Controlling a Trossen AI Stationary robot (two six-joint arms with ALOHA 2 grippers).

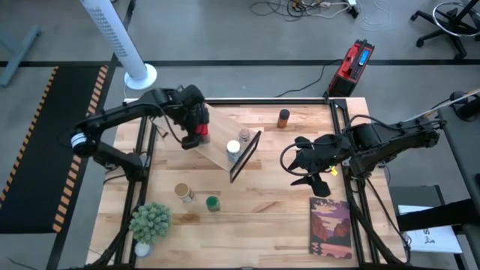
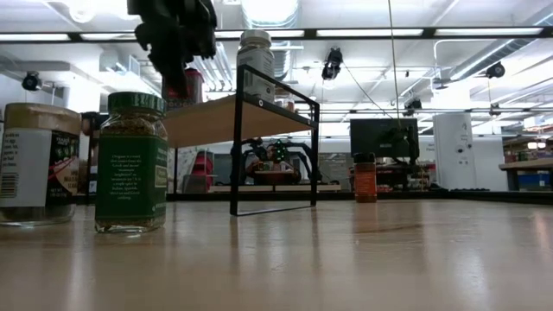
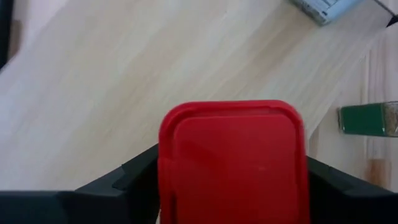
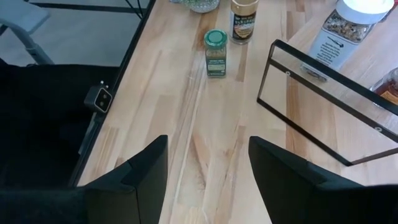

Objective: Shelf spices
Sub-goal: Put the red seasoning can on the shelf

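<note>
Item: red tin (image 3: 233, 162) held between the fingers of the left gripper (image 1: 195, 133), over the upper end of the shelf (image 1: 217, 139).

Left fingers sit on the tin's two flat sides, clamped or nearly so. Tin: probably light, rigid, smooth-sided, likely to slip; best held low across the flat faces. White-lidded jar (image 1: 233, 148) stands on the shelf near its black frame (image 1: 245, 156). Off the shelf: green-lidded jar (image 1: 213, 203) and tan-topped jar (image 1: 183, 192) toward the plant (image 1: 150, 221); brown jar (image 1: 283, 118) beyond the frame. Right gripper (image 1: 304, 166) waits apart from the shelf, fingers spread, empty.
</note>
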